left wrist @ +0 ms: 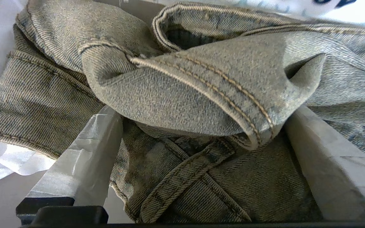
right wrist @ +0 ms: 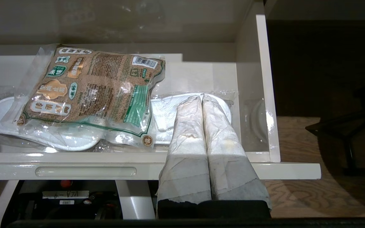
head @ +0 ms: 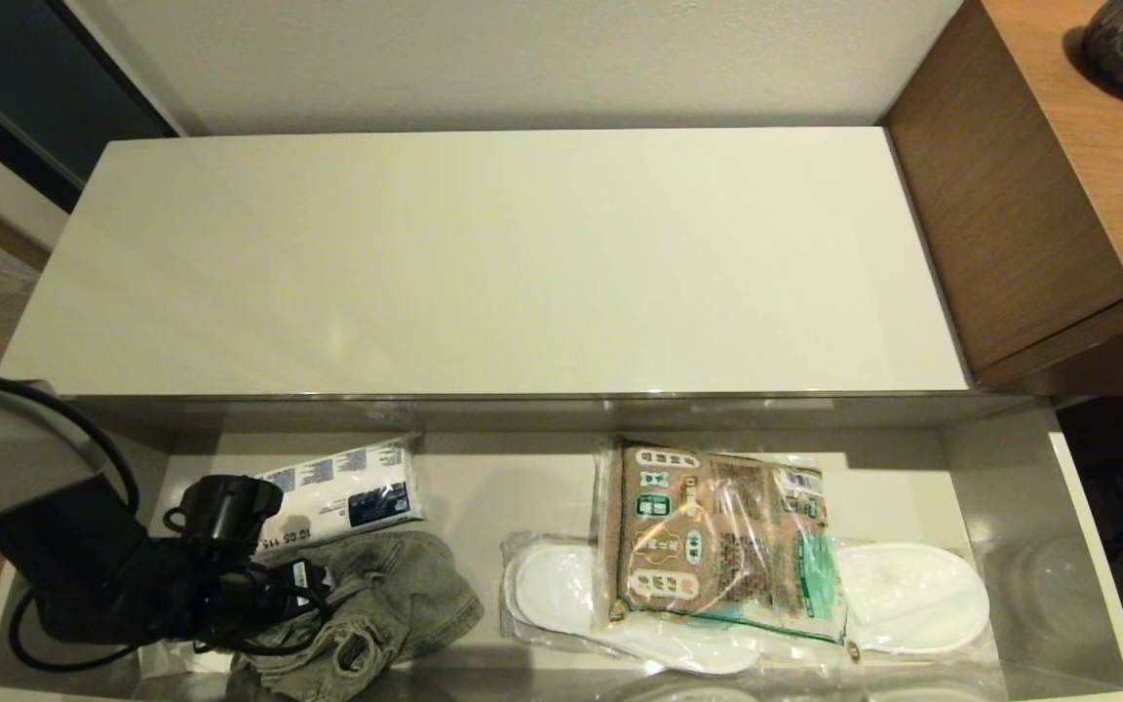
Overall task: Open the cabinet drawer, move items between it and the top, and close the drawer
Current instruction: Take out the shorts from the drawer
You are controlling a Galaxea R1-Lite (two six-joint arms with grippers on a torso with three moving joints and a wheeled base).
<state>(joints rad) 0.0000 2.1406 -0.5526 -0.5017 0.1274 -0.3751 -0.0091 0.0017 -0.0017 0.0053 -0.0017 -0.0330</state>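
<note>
The drawer (head: 1093, 546) stands pulled out, and the left end effector (left wrist: 201, 139) sits low in its left part, fingers spread wide on either side of a raised fold of the denim garment (head: 376, 604). The step in hand looks like taking hold of the garment to lift it onto the top (head: 484, 263).

To do this well, the fingers (left wrist: 87, 148) should close on the thick hemmed fold between them, not on a single loose layer, so the cloth does not slip out as it rises. The lift should go straight up until the trailing denim clears the drawer's edge, then back over the top. The white packet (head: 347, 492) just behind the garment touches it and could be dragged along.

The garment is faded grey-green denim, crumpled in a heap, with tan double stitching along the seams and a belt loop showing under the fold. It will sag and hang when raised.

The right end effector (right wrist: 203, 104) hovers with its fingers pressed together, empty, near the drawer's right end above the wrapped slippers (right wrist: 59, 136), beside the brown food bag (right wrist: 90, 88).
</note>
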